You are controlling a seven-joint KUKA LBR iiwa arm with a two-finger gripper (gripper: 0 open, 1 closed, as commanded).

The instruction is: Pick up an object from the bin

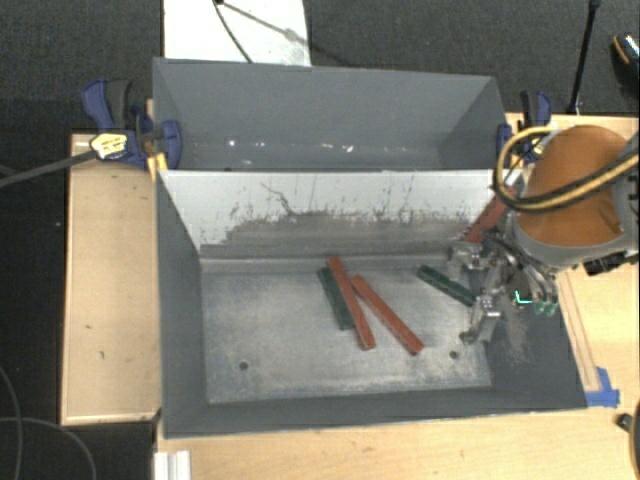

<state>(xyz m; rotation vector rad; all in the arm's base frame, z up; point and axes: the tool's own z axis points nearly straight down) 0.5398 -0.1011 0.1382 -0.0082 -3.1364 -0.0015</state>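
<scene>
1. Grey metal bin [250,378]: four thin flat bars lie on its floor, spread out, not heaped.
2. Tool [478,326] is low in the bin's right part, close to the right wall, at lower right of centre in the frame. The arm enters from frame right, w/ an orange cover [570,198] and yellow/black cables [515,163] above the tool.
3. Tool state: can't tell if wide or narrow, since its metal parts overlap from this angle.
4. Nearest thing is a short dark green bar [443,283], lying flat and slanting upper left to lower right. Its right end reaches the tool's upper-left side; can't tell if they touch.
5. At bin centre a long red-brown bar [350,303] runs steeply down-right. A second red-brown bar [388,318] fans out from its right side, making a narrow V.
6. A left dark green bar [335,300] lies along the long red-brown bar's left side, touching it.
7. The centre group of three sits left of the tool, apart from it.
</scene>
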